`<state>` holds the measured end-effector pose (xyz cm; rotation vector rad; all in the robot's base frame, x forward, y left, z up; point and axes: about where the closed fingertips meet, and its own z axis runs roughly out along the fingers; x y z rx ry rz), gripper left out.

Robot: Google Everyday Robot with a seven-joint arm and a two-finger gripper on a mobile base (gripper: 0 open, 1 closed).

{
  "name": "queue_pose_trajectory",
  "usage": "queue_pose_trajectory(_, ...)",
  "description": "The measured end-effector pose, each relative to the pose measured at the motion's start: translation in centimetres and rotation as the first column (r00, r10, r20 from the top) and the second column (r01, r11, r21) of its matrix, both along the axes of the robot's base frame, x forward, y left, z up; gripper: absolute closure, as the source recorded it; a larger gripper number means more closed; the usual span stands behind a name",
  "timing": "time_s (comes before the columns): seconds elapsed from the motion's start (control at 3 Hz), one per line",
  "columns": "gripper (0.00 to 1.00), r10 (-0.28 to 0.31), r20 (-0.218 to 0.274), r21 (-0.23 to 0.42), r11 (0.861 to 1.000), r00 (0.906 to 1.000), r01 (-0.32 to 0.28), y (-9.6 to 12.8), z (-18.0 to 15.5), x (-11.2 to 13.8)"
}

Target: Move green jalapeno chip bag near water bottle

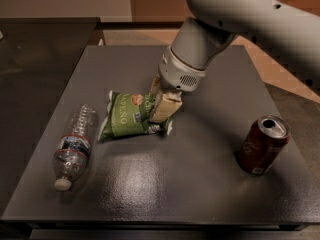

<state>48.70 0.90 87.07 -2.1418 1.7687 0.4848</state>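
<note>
The green jalapeno chip bag [129,116] lies flat on the dark table [200,184], left of centre. My gripper [161,103] comes down from the upper right and is opening at the bag's right end, with a pale finger [165,107] over it. The water bottle [74,145] lies on its side just left of the bag, white cap pointing to the front edge. A narrow gap separates the bag and the bottle.
A red-brown soda can [262,145] stands upright at the right side of the table. My grey arm [240,14] spans the upper right. A darker counter [35,49] lies to the left of the table.
</note>
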Motion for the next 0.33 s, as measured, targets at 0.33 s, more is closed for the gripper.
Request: queue_pose_trajectory(0.33,0.0,-0.006,0.011,-0.003,1.0,0.9999,0.006,-0.07,0.51,0.04)
